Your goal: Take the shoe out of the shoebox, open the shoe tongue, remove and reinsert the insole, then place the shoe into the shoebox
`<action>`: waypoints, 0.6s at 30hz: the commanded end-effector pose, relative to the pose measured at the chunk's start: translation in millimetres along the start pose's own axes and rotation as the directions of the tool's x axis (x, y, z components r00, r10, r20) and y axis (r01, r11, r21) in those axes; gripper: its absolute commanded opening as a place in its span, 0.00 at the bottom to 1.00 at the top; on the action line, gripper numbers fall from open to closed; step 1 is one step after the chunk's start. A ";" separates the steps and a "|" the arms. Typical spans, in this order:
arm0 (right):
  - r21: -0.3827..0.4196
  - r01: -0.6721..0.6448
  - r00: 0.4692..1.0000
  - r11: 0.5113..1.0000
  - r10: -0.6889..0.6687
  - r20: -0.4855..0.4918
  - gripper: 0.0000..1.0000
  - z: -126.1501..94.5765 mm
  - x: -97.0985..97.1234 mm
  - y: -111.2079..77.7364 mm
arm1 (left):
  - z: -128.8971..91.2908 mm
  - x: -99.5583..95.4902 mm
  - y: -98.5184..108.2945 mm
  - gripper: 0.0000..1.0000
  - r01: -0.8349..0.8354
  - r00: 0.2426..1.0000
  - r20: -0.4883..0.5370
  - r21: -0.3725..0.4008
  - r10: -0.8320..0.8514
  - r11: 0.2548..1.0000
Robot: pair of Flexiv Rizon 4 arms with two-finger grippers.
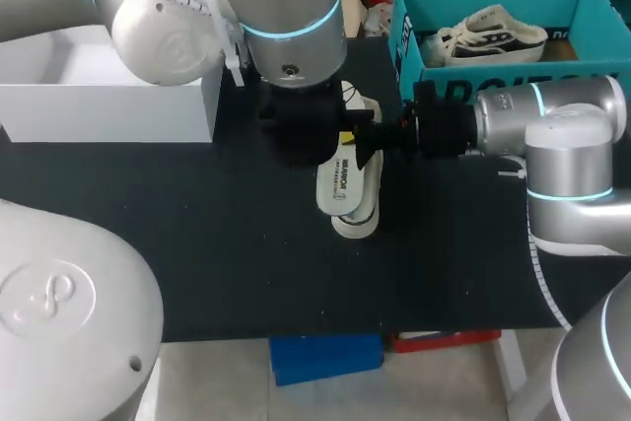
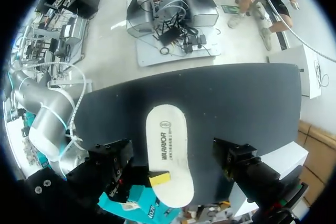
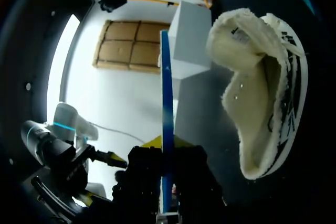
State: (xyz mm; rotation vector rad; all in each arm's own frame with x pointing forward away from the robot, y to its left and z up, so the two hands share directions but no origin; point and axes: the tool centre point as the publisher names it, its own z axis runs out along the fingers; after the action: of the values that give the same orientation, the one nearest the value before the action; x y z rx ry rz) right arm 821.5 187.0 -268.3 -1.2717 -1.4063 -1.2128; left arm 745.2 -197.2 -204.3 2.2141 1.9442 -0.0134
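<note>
Black table point(image 1: 197, 244), teal shoebox point(image 1: 406, 51) at its far right corner with a second shoe point(image 1: 493, 35) inside. Left arm point(image 1: 291, 36) hangs right over the work zone. Left pincer is masked by its own wrist, but the wrist view shows it wide open. Shoe point(image 1: 355, 226) stands on its sole mid-table, opening up, nothing visibly pinning it. Insole point(image 1: 339, 184) hovers flat just above it, print side up. Right pincer point(image 3: 167, 148) is clamped on one long side of the insole only, thin edge between the yellow tips point(image 3: 152, 141).

Risks, my read:
- Arm clash: both wrists crowd the same spot, with the right pincer reaching in under the left wrist. Any sideways correction could bump them.
- Shoe shifts: if it's unpinned, pushing the insole in likely slides or tips it instead of seating.
- Insole buckles: it's held by one long side and the free end looks floppy. It could catch on the shoe's fleecy rim and fold short of the toe.
- Slip: the edge grip looks shallow, so insertion force could pull the insole out of the tips.
- Later: the box holds one shoe, so room for this one is tight.
</note>
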 end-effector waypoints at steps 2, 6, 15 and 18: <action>-0.003 0.000 1.000 1.000 0.000 0.002 0.00 1.6 -0.1 -0.2 | 9.7 -10.0 14.5 1.00 -0.005 0.996 -0.088 0.013 0.006 1.000; -0.003 0.000 1.000 1.000 0.000 0.002 0.00 1.6 -0.1 -0.2 | 11.4 -13.5 27.5 1.00 -0.012 0.997 -0.079 0.013 0.013 1.000; -0.003 0.000 1.000 1.000 0.000 0.002 0.00 1.6 -0.1 -0.2 | 13.9 -13.2 76.6 1.00 -0.018 0.997 -0.079 -0.007 0.018 1.000; -0.003 0.000 1.000 1.000 0.000 0.002 0.00 1.6 -0.1 -0.2 | 16.6 -11.7 95.4 1.00 -0.015 0.997 -0.079 -0.013 0.014 1.000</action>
State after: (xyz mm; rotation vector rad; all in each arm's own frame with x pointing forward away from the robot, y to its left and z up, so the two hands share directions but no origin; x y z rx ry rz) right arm 821.5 187.3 -268.2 -1.2720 -1.4066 -1.2124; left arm 823.2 -215.6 -203.4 2.2344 1.9511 0.0990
